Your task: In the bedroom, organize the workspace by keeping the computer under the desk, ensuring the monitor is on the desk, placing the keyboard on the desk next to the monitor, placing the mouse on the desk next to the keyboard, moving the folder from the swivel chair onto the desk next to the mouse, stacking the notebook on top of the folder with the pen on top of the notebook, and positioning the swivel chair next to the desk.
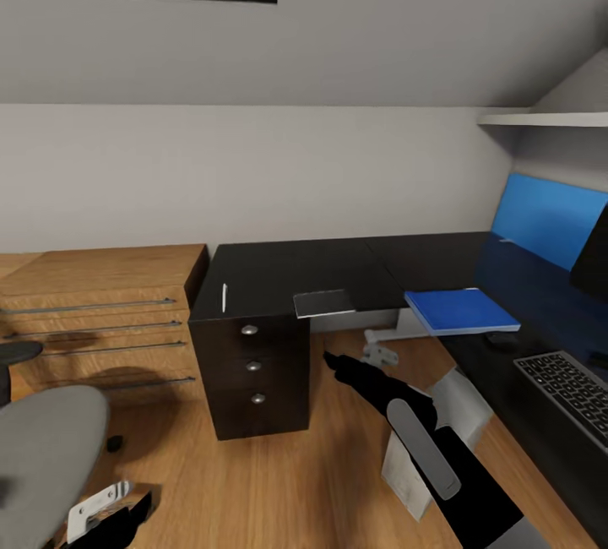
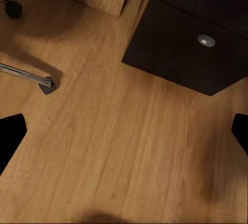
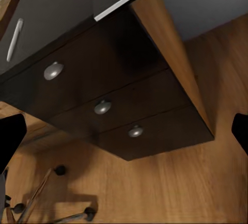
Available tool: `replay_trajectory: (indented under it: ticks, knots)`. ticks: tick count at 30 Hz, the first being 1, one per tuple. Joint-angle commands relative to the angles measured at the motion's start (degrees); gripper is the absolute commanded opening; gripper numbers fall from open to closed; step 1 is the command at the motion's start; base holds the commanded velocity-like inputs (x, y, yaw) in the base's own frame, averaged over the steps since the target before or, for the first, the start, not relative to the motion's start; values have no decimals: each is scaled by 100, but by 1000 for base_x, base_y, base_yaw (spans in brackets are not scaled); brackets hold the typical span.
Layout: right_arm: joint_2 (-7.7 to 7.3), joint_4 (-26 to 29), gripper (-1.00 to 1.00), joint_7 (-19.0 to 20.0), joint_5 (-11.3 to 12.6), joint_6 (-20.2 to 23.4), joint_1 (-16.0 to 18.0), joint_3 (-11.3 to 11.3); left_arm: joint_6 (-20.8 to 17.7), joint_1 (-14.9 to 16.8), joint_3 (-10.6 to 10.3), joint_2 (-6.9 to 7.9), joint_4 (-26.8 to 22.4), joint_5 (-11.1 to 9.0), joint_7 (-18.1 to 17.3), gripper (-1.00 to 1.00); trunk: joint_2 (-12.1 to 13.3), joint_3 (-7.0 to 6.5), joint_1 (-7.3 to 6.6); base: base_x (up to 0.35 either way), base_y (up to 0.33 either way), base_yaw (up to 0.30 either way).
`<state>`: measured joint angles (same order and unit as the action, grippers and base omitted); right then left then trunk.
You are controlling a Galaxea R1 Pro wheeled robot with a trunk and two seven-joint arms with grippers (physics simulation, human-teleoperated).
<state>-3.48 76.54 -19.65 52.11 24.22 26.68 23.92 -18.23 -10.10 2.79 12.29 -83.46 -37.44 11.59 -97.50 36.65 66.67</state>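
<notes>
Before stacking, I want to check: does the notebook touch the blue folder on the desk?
Apart. The head view shows the notebook and the folder separated by bare black desk.

Bare floor [image 1: 279,481] lies open before the desk [image 1: 287,279]; its drawers [image 1: 253,367] and the chair [image 1: 42,456] flank it.

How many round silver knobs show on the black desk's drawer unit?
3, in a vertical column on the desk drawer fronts: top knob, middle knob, bottom knob. None appears hidden.
</notes>
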Motion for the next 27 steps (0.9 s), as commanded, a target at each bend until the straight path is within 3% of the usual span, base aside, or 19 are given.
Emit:
replay_trajectory:
  ticks: [1, 9, 27]
  knots:
    - [-5, 10, 100, -48, 61, -9, -15, 14, -22, -1, -10, 2, -12, -60, 39, 100, -3, 5, -2, -192, 0, 0]
    - [11, -3, 100, -6, 144, -97, -97, 24, -36, -1, -33, 9, -45, -80, 66, 100, -3, 5, -2, -48, 0, 0]
    - [-3, -24, 100, 103, 150, -102, -101, 25, -43, -1, -33, -11, -234, -84, 100, 100, -725, 328, 393, -1, 0, 0]
